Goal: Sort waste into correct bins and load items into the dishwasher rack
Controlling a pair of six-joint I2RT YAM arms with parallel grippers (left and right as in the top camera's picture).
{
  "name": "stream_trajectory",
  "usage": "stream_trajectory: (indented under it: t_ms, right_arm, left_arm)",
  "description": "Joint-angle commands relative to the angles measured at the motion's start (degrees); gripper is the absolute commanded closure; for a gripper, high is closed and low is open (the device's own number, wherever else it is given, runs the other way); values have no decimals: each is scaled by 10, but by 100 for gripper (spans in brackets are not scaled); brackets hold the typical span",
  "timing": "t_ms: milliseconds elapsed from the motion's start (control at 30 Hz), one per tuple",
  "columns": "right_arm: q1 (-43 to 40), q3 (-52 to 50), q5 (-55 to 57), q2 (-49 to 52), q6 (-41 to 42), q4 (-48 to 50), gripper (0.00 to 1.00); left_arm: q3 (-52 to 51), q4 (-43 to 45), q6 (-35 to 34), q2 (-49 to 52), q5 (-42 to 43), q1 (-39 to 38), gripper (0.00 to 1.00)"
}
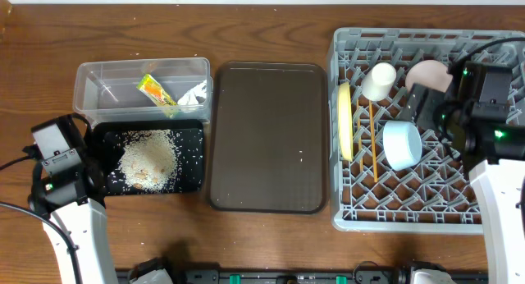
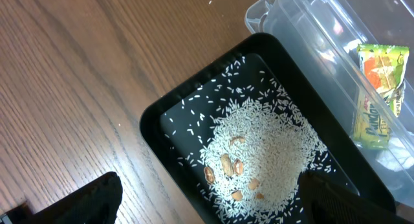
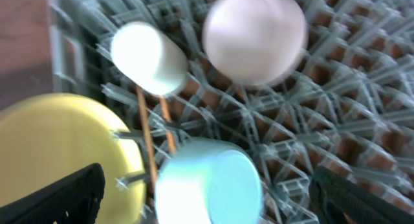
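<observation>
The grey dishwasher rack on the right holds a yellow plate on edge, a white cup, a pink bowl, a light blue bowl and chopsticks. My right gripper hangs open over the rack, and the light blue bowl lies below, between its wide-apart fingers. The clear tub holds the snack wrapper and a white paper scrap. Rice is heaped in the black tray. My left gripper is open and empty at that tray's near left corner.
A large dark brown serving tray lies between the bins and the rack. A few brown nuts sit in the rice heap. Bare wooden table lies to the left of the black tray.
</observation>
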Motion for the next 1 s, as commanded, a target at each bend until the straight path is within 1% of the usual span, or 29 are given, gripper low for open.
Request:
stream_trajectory:
  t_ms: [0, 100, 700, 833, 967]
  right_arm:
    - [-5, 2, 42, -3, -4, -23, 1]
    - [-5, 2, 42, -3, -4, -37, 1]
    - [-4, -2, 44, -7, -4, -39, 1]
    - [9, -13, 44, -70, -4, -43, 1]
    - [33, -50, 76, -174, -4, -24, 1]
  left_arm:
    - [9, -2, -3, 0, -9, 2, 10]
    - [9, -2, -3, 0, -9, 2, 11]
    - [9, -2, -3, 0, -9, 2, 10]
    - [9, -2, -3, 0, -9, 2, 11]
    - [9, -2, -3, 0, -9, 2, 10]
